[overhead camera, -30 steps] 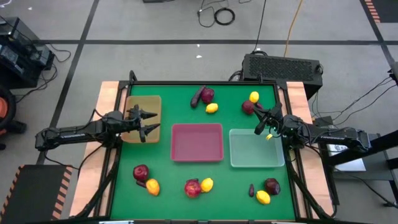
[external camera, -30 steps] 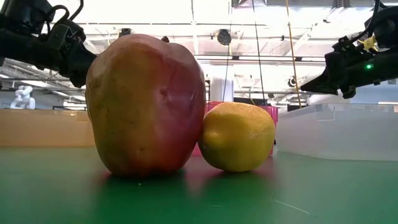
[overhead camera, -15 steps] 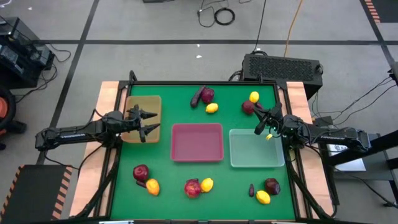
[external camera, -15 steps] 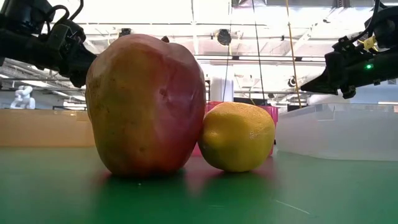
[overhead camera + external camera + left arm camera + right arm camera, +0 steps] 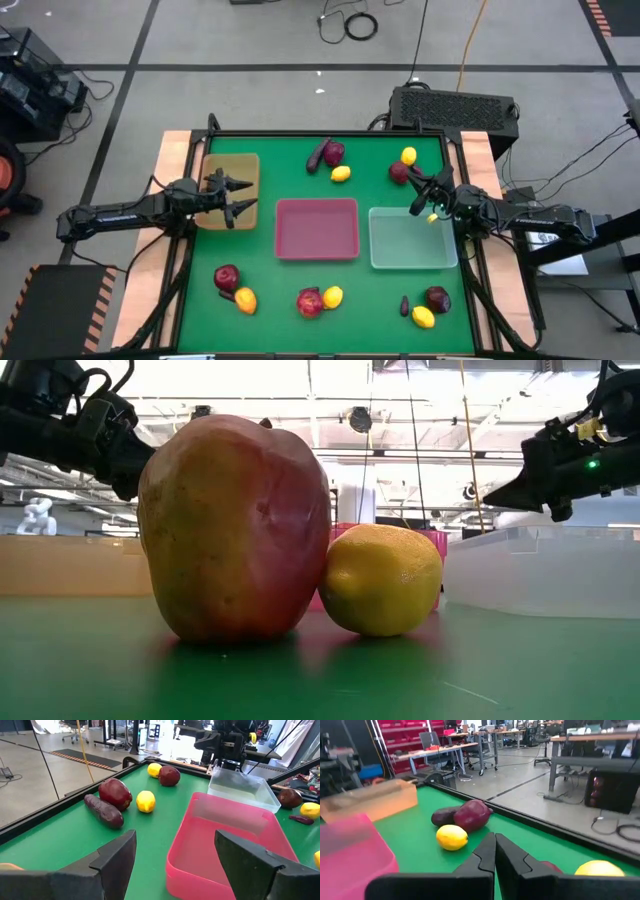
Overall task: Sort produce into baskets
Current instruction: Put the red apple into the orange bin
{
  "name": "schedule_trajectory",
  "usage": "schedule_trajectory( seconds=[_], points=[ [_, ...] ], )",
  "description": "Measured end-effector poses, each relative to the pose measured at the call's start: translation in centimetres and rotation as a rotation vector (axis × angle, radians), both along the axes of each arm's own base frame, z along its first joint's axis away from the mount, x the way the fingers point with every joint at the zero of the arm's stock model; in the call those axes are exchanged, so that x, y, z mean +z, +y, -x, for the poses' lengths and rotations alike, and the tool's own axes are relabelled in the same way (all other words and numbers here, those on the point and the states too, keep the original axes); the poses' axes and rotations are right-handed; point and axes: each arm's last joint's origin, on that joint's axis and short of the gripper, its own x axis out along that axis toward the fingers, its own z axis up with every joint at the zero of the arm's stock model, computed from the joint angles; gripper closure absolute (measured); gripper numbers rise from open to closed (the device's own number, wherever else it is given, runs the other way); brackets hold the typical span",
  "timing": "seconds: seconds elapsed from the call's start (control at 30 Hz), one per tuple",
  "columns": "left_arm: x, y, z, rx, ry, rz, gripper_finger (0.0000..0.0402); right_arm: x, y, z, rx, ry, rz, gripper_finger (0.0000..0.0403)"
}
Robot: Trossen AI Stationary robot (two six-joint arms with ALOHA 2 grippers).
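Observation:
Three baskets stand in a row: tan (image 5: 232, 172), pink (image 5: 317, 228) and clear (image 5: 411, 238). Produce lies on the green mat. At the far side are an eggplant (image 5: 317, 155), an apple (image 5: 334, 152) and a lemon (image 5: 341, 173), then a lemon (image 5: 409, 155) and an apple (image 5: 399, 172). My left gripper (image 5: 248, 195) hovers open over the tan basket, its fingers (image 5: 117, 860) apart with nothing between them. My right gripper (image 5: 414, 208) hangs shut above the clear basket's far edge, its fingers (image 5: 485, 852) closed on nothing.
Near the front edge lie an apple (image 5: 227, 276) with a lemon (image 5: 246, 299), an apple (image 5: 235, 530) beside a lemon (image 5: 380, 580), and an eggplant (image 5: 405, 305), apple (image 5: 437, 297) and lemon (image 5: 423, 317). A raised black rim (image 5: 330, 133) borders the mat.
My right gripper has rolled a little about the line it points along, staying in place and shut. Nothing on the mat has moved.

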Motion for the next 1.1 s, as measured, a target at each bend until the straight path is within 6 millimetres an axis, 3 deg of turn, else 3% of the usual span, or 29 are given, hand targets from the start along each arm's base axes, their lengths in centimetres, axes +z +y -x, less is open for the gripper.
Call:
schedule_trajectory(
  seconds=[0.27, 0.67, 0.9, 1.1],
  points=[
    [0.0, 0.1, 0.0, 0.042, 0.001, -0.007, 0.0128, 0.2, 0.0, 0.0, -0.013, -0.079, -0.059, 0.0403],
    [0.0, 0.1, 0.0, 0.048, 0.004, -0.014, 0.0128, 0.6, 0.3, -0.3, 0.082, -0.416, -0.459, 0.0403],
    [0.1, 0.1, 0.0, 0.065, -0.062, 0.148, 0.0128, 3.4, 0.9, -0.5, 0.246, -0.631, -0.37, 0.0403],
    [1.3, 0.1, -0.1, 0.073, -0.214, 0.259, 0.0128, 5.5, 1.6, -1.4, 0.32, -0.583, -0.33, 0.0403]
  ],
)
